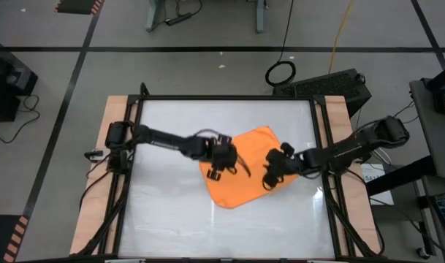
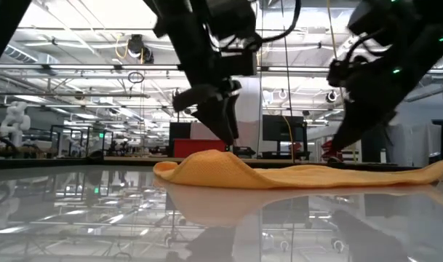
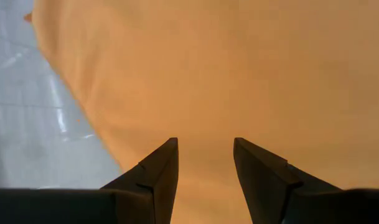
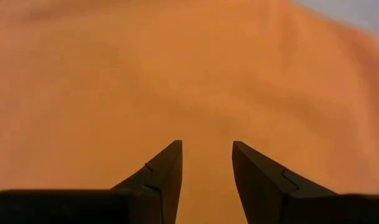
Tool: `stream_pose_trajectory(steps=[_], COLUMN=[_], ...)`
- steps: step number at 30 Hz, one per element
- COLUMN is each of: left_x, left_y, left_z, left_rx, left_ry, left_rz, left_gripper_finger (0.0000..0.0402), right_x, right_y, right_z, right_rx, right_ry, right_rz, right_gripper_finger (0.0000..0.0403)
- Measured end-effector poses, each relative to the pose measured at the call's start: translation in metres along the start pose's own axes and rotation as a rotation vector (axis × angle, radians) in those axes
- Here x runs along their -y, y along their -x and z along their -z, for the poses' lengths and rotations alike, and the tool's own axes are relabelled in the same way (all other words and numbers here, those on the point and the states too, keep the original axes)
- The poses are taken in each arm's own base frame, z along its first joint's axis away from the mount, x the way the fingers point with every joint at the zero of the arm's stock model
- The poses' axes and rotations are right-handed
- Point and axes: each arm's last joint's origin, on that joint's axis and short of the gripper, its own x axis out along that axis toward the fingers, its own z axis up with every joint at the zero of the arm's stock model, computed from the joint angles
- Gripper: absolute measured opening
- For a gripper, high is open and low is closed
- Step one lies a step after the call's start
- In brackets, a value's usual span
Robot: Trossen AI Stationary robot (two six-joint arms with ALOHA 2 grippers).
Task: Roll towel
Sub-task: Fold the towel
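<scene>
The orange towel (image 1: 244,172) lies spread on the white table like a diamond. In the low view (image 2: 294,175) it is mostly flat, with a low hump at one end (image 2: 206,161). My left gripper (image 1: 223,166) is open over the towel's left part, near its left edge (image 3: 83,106). My right gripper (image 1: 272,175) is open over the towel's right part. Both wrist views look down on plain orange cloth between the open fingers (image 3: 205,162) (image 4: 206,162). My left gripper points down at the towel with its fingers apart and no cloth between them; I cannot tell whether the tips touch it. My right gripper likewise points down at the towel with its fingers apart; I cannot tell whether the tips touch it.
The white table top (image 1: 171,212) has a dark frame (image 1: 222,98) and wooden side strips. Bare table surface lies to the near and left sides of the towel. Cables and equipment stand on the floor beyond the table.
</scene>
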Motion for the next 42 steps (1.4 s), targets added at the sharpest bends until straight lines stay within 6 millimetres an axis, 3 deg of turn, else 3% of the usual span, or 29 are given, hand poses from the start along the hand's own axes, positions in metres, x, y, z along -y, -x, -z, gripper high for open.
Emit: stream_pose_trajectory(steps=[5,9,17,24,29,37,42], left_x=[-0.041,-0.052,-0.033,-0.005,0.012,0.003,-0.009], left_y=[-0.015,-0.032,-0.044,-0.037,-0.034,-0.038,-0.041], left_z=[0.022,0.038,0.049,0.045,0.036,0.035,0.040], left_rx=[0.012,0.018,-0.130,-0.256,-0.289,-0.264,-0.291], left_ry=[0.061,0.112,0.120,0.193,0.079,-0.020,-0.119], left_rz=[0.063,0.201,0.307,0.324,0.204,0.115,0.063], left_gripper_finger=[0.0161,0.0161,0.0161,0.0161,0.0161,0.0161,0.0161], right_x=[-0.019,-0.028,-0.028,-0.017,-0.008,-0.016,-0.033], right_y=[0.007,0.007,-0.013,-0.025,-0.033,-0.032,-0.026], right_z=[0.024,0.040,0.058,0.046,0.036,0.038,0.045], right_rx=[-0.044,-0.040,-0.073,-0.035,-0.047,-0.078,-0.088], right_ry=[-0.062,-0.084,-0.042,0.079,0.077,0.015,-0.045], right_rz=[-0.024,0.009,0.156,0.237,0.257,0.156,0.031], right_gripper_finger=[0.0132,0.0132,0.0132,0.0132,0.0132,0.0131,0.0131])
